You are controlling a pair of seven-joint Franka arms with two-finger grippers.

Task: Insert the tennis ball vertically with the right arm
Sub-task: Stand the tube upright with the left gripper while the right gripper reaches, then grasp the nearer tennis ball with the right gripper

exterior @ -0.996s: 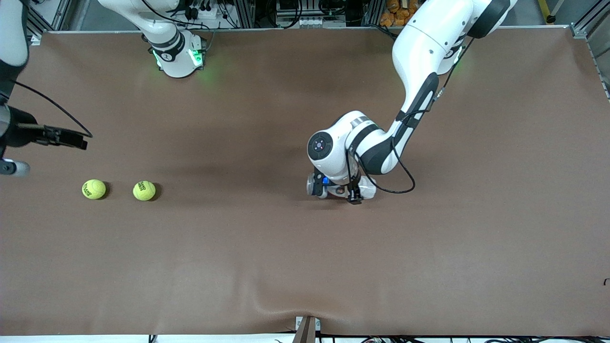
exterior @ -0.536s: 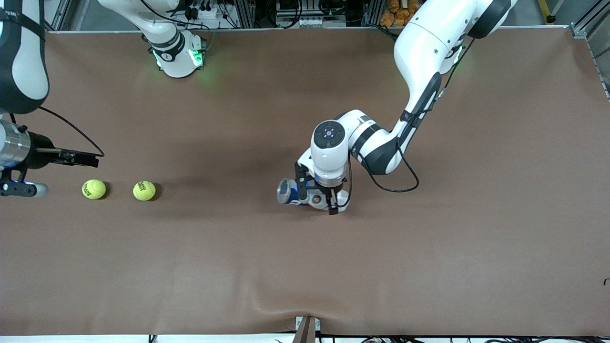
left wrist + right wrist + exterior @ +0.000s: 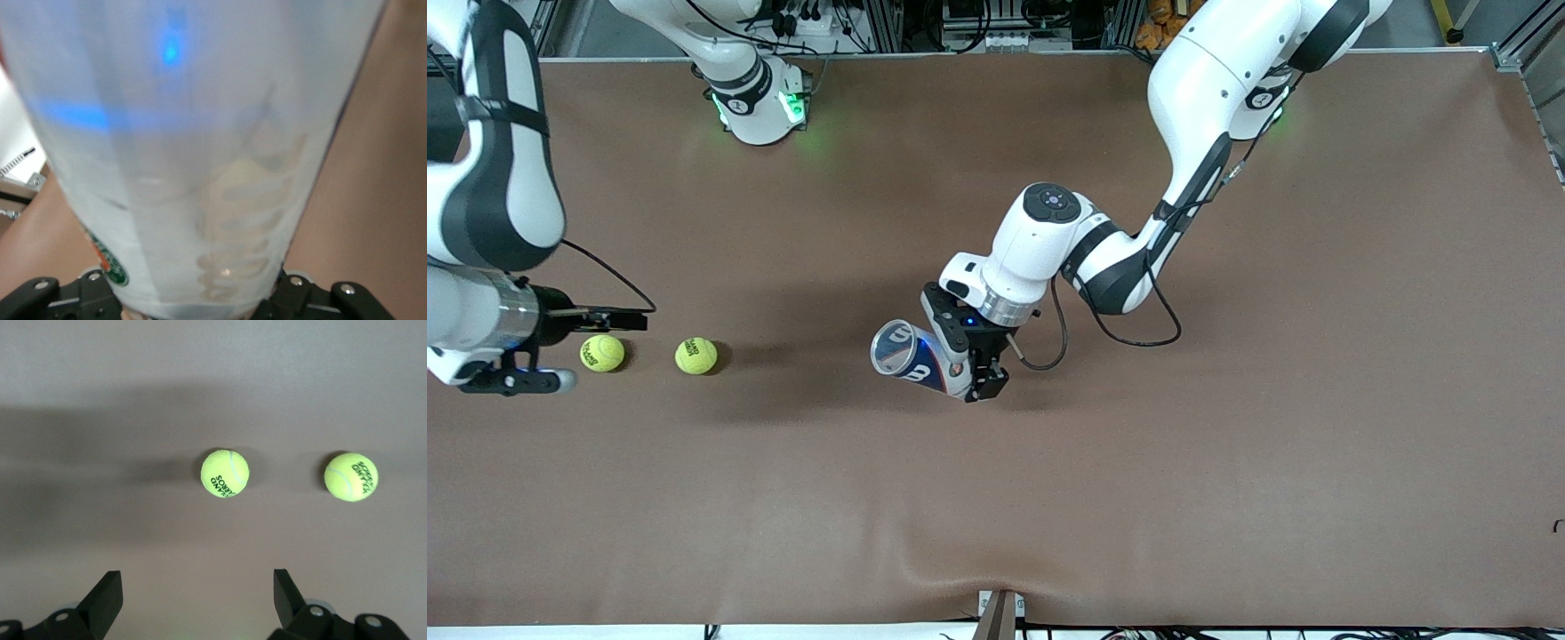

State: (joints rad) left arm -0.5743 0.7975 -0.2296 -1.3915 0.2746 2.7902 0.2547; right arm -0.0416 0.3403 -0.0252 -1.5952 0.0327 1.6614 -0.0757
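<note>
My left hand (image 3: 960, 360) is clamped on a clear ball tube (image 3: 911, 356) — tilted, open mouth turned toward my right arm's end of the brown surface (image 3: 1227, 444), held in the air over its middle. My right hand (image 3: 193, 600) hangs spread wide over the two tennis balls (image 3: 602, 353) (image 3: 695, 356) — they lie side by side on the surface, apart from each other, gripping neither.

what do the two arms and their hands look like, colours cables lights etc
Both arms are glossy white with dark grey joint bands. The left arm carries a looping black cable; its black two-finger left hand shows a blue light. The right arm has a silver wrist ring, a black cable and a black right hand.
</note>
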